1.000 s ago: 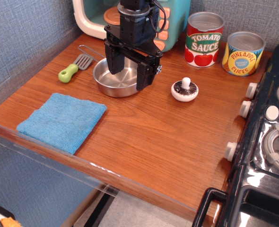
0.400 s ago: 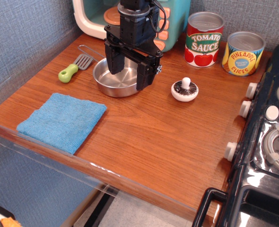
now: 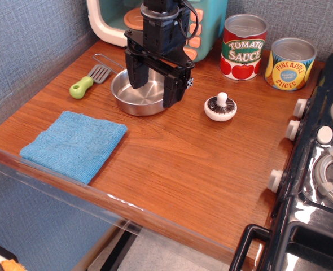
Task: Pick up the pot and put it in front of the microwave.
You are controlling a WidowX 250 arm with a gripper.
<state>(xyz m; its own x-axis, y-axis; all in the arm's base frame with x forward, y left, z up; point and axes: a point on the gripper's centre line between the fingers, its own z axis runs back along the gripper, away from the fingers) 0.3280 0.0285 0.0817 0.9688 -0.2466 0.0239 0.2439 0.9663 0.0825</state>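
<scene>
The pot (image 3: 137, 97) is a shallow shiny steel pan with a thin wire handle pointing back left. It sits on the wooden counter just in front of the microwave (image 3: 113, 20), whose cream frame and teal body show at the top. My black gripper (image 3: 153, 92) hangs over the pot, open. One finger is above the pan and the other is at or just outside its right rim. The arm hides part of the microwave's window and buttons.
A green-handled spatula (image 3: 89, 80) lies left of the pot. A blue cloth (image 3: 74, 144) lies front left. A mushroom toy (image 3: 220, 107) sits right of the pot. Tomato sauce tin (image 3: 243, 47) and pineapple tin (image 3: 290, 63) stand at the back. A stove (image 3: 319, 169) is at right.
</scene>
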